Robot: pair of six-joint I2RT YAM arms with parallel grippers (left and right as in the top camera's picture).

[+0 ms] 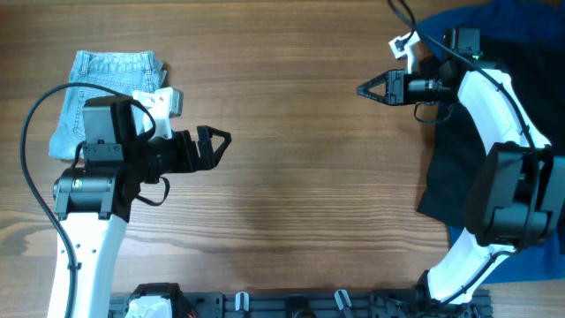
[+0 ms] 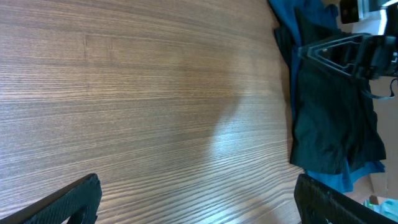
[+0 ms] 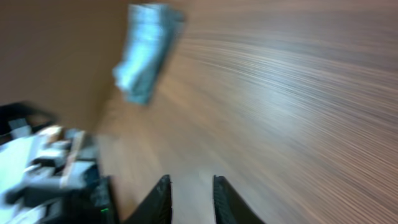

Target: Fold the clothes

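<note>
Black shorts lie crumpled on a royal-blue garment, behind the right hand and under its arm; that hand's jaws stand narrowly apart, empty. Well across the worktop from it, the left hand gapes wide beside denim shorts.

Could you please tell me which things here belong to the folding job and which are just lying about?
Belonging to the job:
black shorts
light-blue denim shorts
royal-blue garment

Not part of it:
wooden table
black rail at the table's near edge
</note>
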